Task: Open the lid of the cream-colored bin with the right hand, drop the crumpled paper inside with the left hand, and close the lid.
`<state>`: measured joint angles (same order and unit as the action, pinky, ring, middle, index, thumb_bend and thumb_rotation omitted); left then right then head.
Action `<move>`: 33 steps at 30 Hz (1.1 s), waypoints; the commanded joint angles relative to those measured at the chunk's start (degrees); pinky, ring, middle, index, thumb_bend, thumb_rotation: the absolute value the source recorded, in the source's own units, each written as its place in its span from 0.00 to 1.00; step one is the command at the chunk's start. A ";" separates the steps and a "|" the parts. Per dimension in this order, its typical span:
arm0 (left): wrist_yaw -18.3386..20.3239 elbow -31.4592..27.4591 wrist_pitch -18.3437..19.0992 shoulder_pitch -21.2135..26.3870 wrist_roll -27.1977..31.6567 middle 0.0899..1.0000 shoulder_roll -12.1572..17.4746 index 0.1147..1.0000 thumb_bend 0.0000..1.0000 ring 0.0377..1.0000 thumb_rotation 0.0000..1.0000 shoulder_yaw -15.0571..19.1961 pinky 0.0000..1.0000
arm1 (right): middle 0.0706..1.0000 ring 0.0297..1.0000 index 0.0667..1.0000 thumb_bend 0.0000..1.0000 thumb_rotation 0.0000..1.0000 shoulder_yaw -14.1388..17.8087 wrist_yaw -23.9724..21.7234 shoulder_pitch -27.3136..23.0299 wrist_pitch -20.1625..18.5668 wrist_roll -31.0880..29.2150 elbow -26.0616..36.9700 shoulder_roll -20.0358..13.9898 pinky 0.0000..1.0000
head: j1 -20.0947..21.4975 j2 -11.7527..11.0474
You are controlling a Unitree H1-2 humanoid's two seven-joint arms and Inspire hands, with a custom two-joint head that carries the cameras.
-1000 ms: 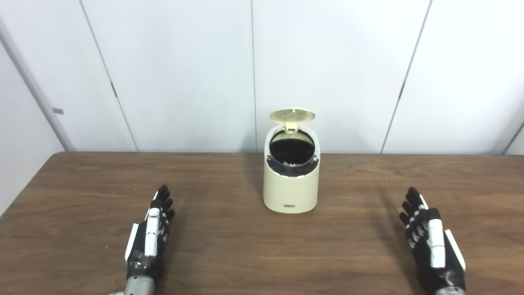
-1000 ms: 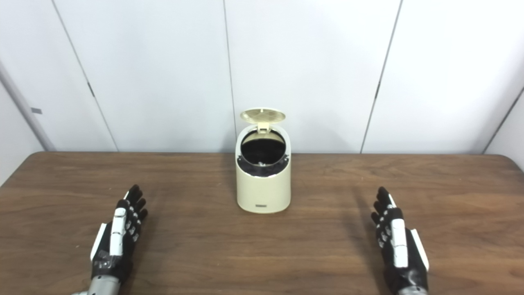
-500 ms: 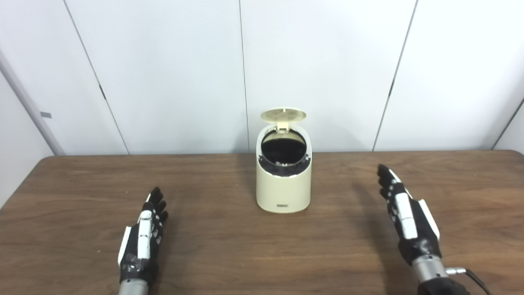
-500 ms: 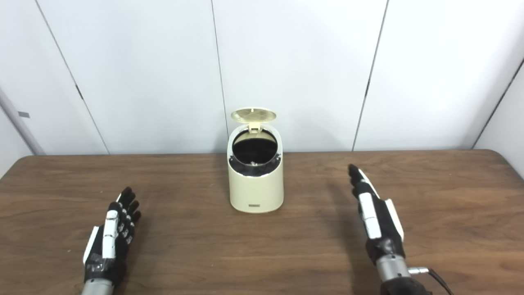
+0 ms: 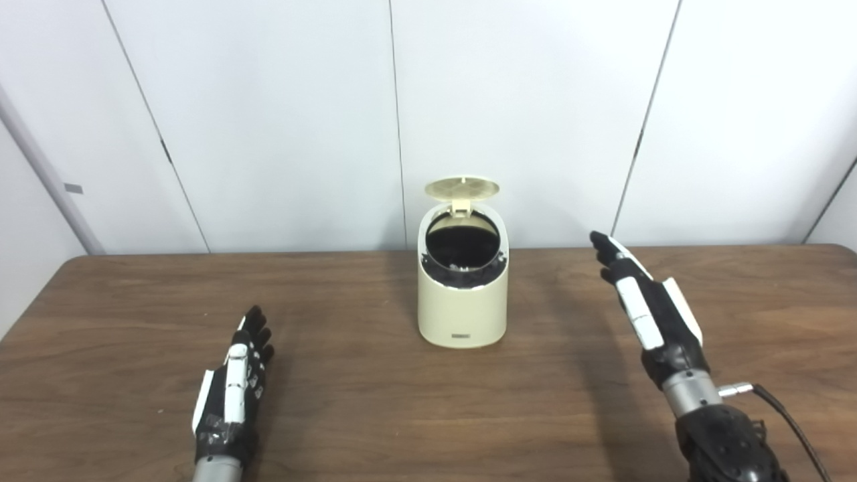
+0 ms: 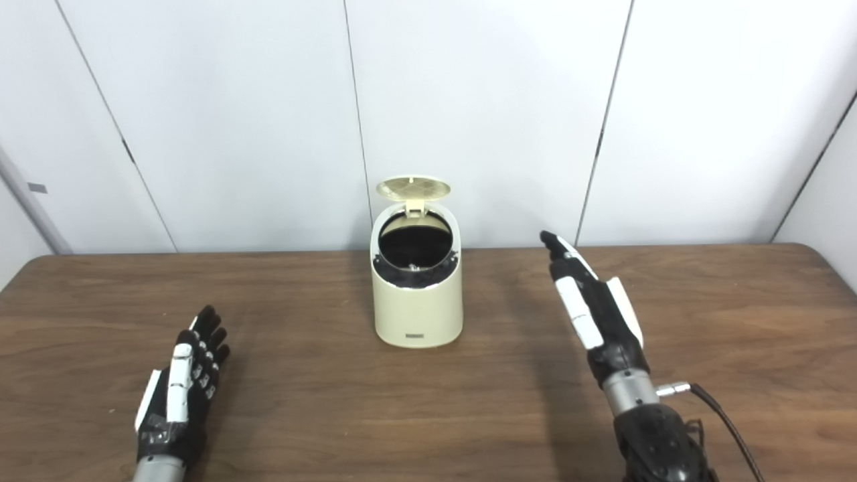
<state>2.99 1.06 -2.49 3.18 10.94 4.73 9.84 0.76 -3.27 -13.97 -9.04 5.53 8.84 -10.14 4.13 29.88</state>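
White wall panels stand behind a brown wooden surface (image 5: pixel 348 402). Near the far edge sits the cream-colored bin (image 5: pixel 461 314), upright, its round lid (image 5: pixel 462 189) tipped up and back on its hinge, the dark opening exposed. Small pale bits show inside; what they are cannot be told. Left robot hand (image 5: pixel 231 391) lies low near the front, fingers straight and apart, holding nothing. Right robot hand (image 5: pixel 646 308) hangs raised to the right of the bin, clear of it, fingers extended, empty.
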 commanded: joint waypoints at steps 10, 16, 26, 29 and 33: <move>0.91 2.22 -0.39 0.00 0.85 1.00 0.03 1.00 0.38 1.00 1.00 -0.72 1.00 | 0.92 0.93 0.87 0.62 1.00 -2.06 -0.46 -8.14 0.74 5.62 1.53 -1.72 0.89 | 0.32 -0.23; 0.77 2.03 0.28 -0.10 1.07 1.00 -0.17 1.00 0.38 1.00 1.00 -0.75 1.00 | 0.91 0.93 0.88 0.56 1.00 -2.79 -0.48 -10.80 0.50 7.09 1.00 -1.14 0.90 | -0.13 -0.91; 0.76 1.81 0.73 -0.30 1.43 1.00 -0.17 1.00 0.35 1.00 1.00 -1.00 1.00 | 0.90 0.91 0.87 0.54 1.00 -4.81 -1.58 -15.78 -0.90 10.26 -0.26 -1.93 0.85 | -0.54 -1.01; 0.79 2.15 0.38 -0.31 1.28 1.00 -0.15 1.00 0.35 1.00 1.00 -1.11 1.00 | 0.90 0.90 0.87 0.54 1.00 -5.69 -2.13 -17.24 -0.53 11.54 -1.33 -2.68 0.83 | -0.52 -0.96; 1.20 2.35 0.08 -0.42 1.30 1.00 0.00 1.00 0.36 1.00 1.00 -1.43 1.00 | 0.90 0.89 0.88 0.54 1.00 -7.46 -3.62 -19.27 -0.03 13.64 -2.45 -4.62 0.82 | -0.48 -0.84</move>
<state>3.15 1.30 -2.28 3.31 11.98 4.92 9.17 -6.70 -6.70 -29.67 -10.91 18.25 5.46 -13.50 3.52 28.92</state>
